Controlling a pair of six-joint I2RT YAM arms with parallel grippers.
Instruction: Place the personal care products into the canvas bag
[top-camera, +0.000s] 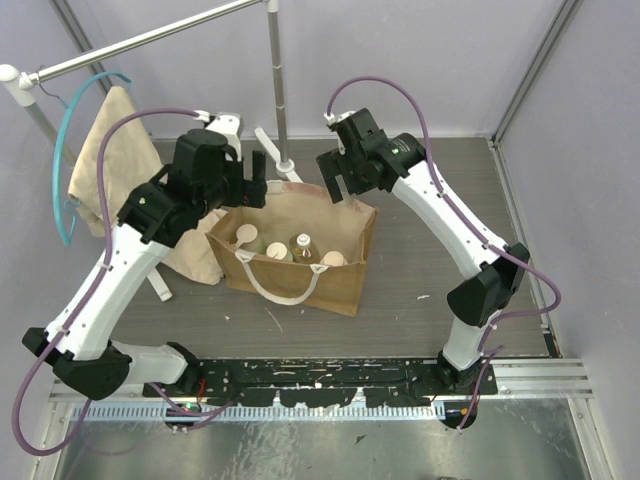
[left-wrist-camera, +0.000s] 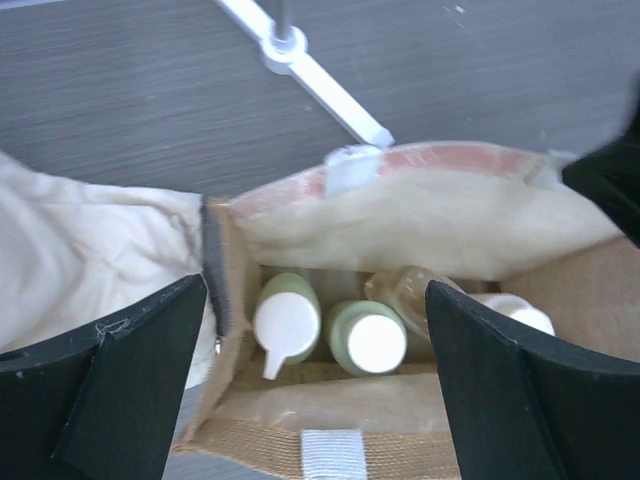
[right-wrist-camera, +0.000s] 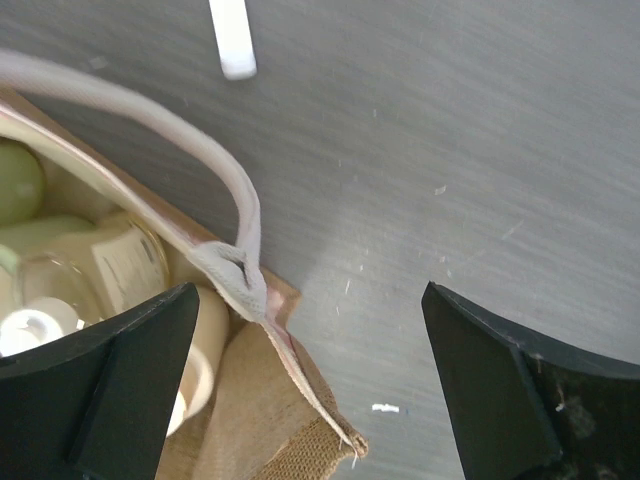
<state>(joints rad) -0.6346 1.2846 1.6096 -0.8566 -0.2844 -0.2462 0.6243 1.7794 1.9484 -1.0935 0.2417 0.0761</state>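
The tan canvas bag (top-camera: 336, 283) stands open in the middle of the floor. Inside stand two pale green bottles (top-camera: 247, 236) (top-camera: 276, 251), the clear amber bottle (top-camera: 302, 246) and the cream bottle (top-camera: 333, 259). My left gripper (top-camera: 246, 184) is open and empty, raised above the bag's left end. Its wrist view shows both green bottles (left-wrist-camera: 285, 320) (left-wrist-camera: 365, 338) and the clear one (left-wrist-camera: 410, 290) between its fingers, and the cream cap (left-wrist-camera: 515, 310) beyond the right finger. My right gripper (top-camera: 337, 187) is open and empty above the bag's far right corner (right-wrist-camera: 300, 400), beside the cream handle (right-wrist-camera: 240, 200).
A limp beige cloth (top-camera: 125, 185) on a teal hanger (top-camera: 62, 150) hangs from the rack at the left, next to the bag. The rack's pole (top-camera: 277, 90) and white foot (left-wrist-camera: 310, 75) stand just behind the bag. Grey walls close in the floor.
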